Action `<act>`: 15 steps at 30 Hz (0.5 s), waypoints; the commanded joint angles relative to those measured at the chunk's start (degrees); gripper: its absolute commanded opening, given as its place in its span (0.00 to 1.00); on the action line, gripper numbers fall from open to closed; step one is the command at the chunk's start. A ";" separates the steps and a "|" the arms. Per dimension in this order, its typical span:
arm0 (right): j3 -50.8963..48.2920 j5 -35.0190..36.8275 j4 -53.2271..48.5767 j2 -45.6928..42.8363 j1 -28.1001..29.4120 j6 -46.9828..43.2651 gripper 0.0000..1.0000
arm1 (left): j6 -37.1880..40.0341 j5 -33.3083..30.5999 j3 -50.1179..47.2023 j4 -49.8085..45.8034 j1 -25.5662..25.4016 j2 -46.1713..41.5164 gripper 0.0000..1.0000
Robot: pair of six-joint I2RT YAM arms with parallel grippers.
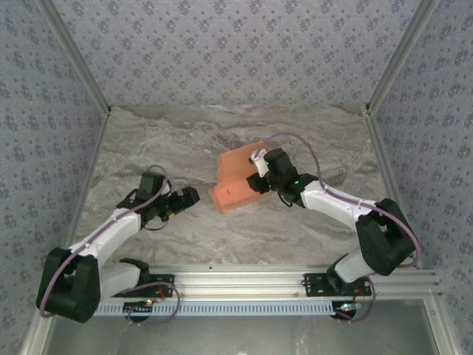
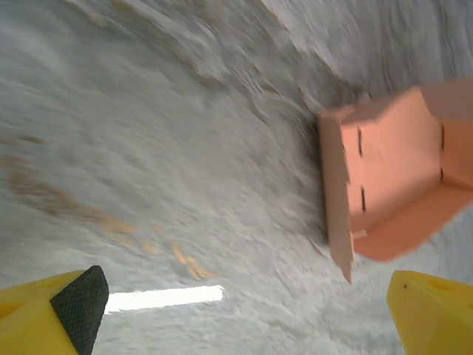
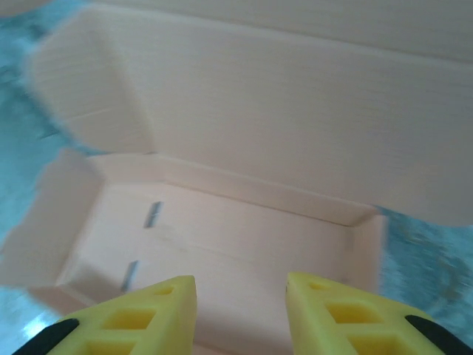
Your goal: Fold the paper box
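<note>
The paper box [image 1: 235,183] is salmon-orange card, partly folded, lying mid-table with walls raised and one flap up. My right gripper [image 1: 258,176] hovers over its right side. In the right wrist view the box [image 3: 244,148] shows its inner floor, two slots and a raised flap; the right gripper [image 3: 241,296] stands open above that floor with nothing between its yellow fingers. My left gripper [image 1: 191,197] is wide open, a short way left of the box and apart from it. In the left wrist view the box [image 2: 395,185] lies ahead to the right of the left gripper [image 2: 247,318].
The marble-patterned table [image 1: 148,155] is closed in by patterned walls with aluminium posts at the left and right. A metal rail [image 1: 244,279] runs along the near edge by the arm bases. A white strip [image 2: 162,297] of glare shows on the table in front of the left gripper.
</note>
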 commanded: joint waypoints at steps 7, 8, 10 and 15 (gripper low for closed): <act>-1.57 -9.92 -0.27 1.25 2.03 -6.51 0.39 | -7.10 2.38 -2.01 14.73 -4.90 7.28 0.91; -1.78 -7.03 0.50 0.88 1.86 -4.78 0.40 | -7.70 2.56 -2.24 16.54 -5.04 7.64 0.90; -2.43 -2.40 1.62 -0.49 0.55 -0.47 0.41 | -7.26 2.60 -1.39 17.56 -5.58 8.39 0.90; -4.75 -1.24 2.17 -2.41 -7.62 11.49 0.41 | -2.95 2.74 2.43 15.02 -6.48 8.84 0.91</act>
